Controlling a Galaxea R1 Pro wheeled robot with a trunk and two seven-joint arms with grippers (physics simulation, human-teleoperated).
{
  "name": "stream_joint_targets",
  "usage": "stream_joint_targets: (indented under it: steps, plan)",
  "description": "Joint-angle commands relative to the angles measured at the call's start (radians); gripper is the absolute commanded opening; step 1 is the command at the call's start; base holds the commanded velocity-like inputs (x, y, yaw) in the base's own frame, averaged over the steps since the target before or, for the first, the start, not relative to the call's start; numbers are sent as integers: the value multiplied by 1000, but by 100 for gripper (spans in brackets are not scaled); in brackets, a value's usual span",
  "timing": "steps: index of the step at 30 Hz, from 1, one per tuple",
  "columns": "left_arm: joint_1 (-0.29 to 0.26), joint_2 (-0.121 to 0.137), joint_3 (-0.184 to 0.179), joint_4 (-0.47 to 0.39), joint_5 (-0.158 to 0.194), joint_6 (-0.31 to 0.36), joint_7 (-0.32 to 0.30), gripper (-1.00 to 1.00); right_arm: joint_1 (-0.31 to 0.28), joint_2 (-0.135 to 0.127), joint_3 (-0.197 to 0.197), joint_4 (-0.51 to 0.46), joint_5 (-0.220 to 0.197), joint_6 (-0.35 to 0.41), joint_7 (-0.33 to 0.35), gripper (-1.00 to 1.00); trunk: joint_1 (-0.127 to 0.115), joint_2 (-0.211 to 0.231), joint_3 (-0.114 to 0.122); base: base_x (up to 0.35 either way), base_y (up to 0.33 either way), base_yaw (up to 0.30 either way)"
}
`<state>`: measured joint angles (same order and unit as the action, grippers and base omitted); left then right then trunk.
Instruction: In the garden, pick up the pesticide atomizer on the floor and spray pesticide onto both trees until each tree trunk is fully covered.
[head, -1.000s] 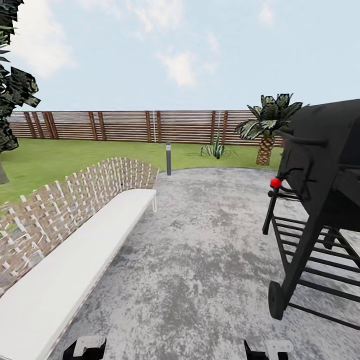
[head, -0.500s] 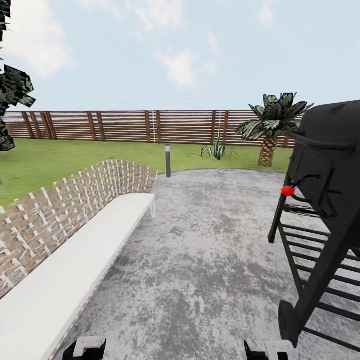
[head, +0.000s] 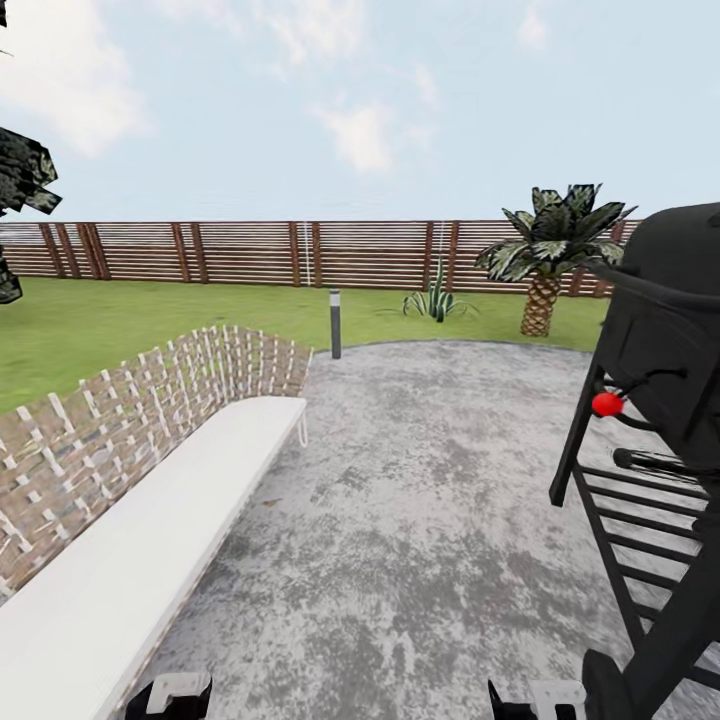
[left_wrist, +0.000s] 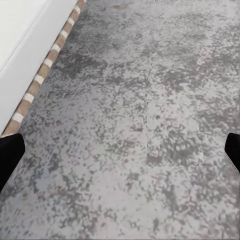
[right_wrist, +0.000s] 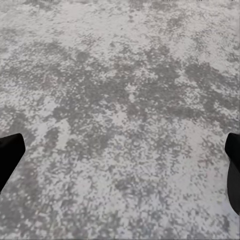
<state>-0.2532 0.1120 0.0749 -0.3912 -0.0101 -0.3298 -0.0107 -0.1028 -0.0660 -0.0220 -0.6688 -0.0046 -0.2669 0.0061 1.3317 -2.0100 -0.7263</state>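
Observation:
I am on grey paving (head: 420, 500) in the garden, with green lawn (head: 150, 320) and a brown slat fence (head: 250, 252) ahead. The atomizer and the thick pale tree trunks are out of view. Dark leafy foliage (head: 20, 175) pokes in at the far left edge. My left gripper (left_wrist: 120, 155) hangs open over bare paving beside the bench's edge. My right gripper (right_wrist: 120, 160) is also open above paving, nothing between its fingers. Both wrists (head: 170, 695) (head: 545, 700) peek in at the head view's lower edge.
A long white bench (head: 150, 560) with a woven backrest (head: 120, 420) runs along my left. A black barbecue grill (head: 660, 420) with a red knob (head: 607, 404) stands close on my right. Ahead are a short lamp post (head: 335, 322), an agave (head: 436, 298) and a scaly palm (head: 545, 265).
The camera has moved forward over the paving: the grill has slid right and grown larger, and the bench and left foliage have drifted toward the left edge. Both grippers stay open.

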Motion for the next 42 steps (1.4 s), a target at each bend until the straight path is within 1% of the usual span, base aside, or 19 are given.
stream_joint_targets:
  steps: [1,42]
  plan:
    - [0,0,0,0,0,0,0,100,0,0,0,0,0,0,0,100,0,0,0,340,0,0]
    - [0,0,0,0,0,0,0,100,0,0,0,0,-1,0,0,100,0,0,0,340,0,-1]
